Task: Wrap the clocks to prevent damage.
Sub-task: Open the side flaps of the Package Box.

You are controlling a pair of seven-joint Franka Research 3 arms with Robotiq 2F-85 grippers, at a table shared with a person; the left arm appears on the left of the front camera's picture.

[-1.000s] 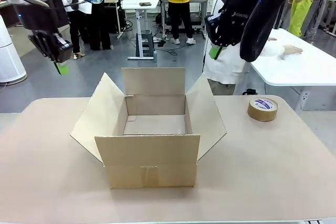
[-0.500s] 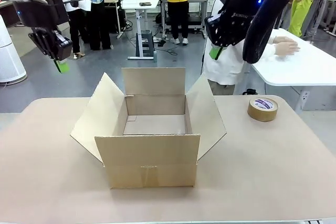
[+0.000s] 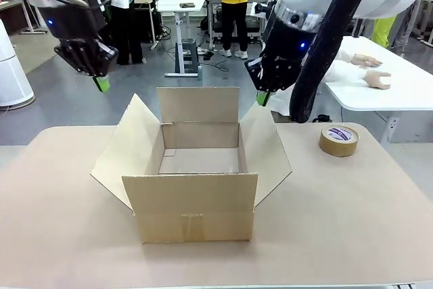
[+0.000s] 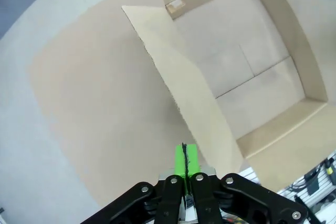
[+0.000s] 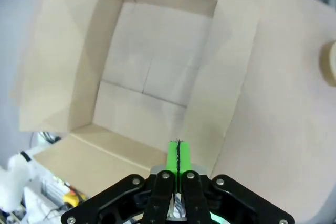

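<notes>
The clocks are out of view. An open brown cardboard box (image 3: 196, 197) stands mid-table with its four flaps spread and nothing inside. My left gripper (image 3: 101, 84) hangs shut and holding nothing above the box's left flap. From its own wrist view, the left gripper (image 4: 185, 157) looks down on that flap (image 4: 194, 103). My right gripper (image 3: 262, 98) is shut too, also holding nothing, just above the right flap's far corner. In the right wrist view, the right gripper (image 5: 178, 155) is over the box's right flap.
A brown tape roll (image 3: 339, 140) lies flat on the table to the right of the box, and its edge (image 5: 331, 64) shows in the right wrist view. A person's hands (image 3: 375, 76) rest on a white table behind at the right.
Both arms have swung inward toward the box: the left gripper rightward over the left flap, the right gripper leftward and lower over the right flap. Both stayed shut.
</notes>
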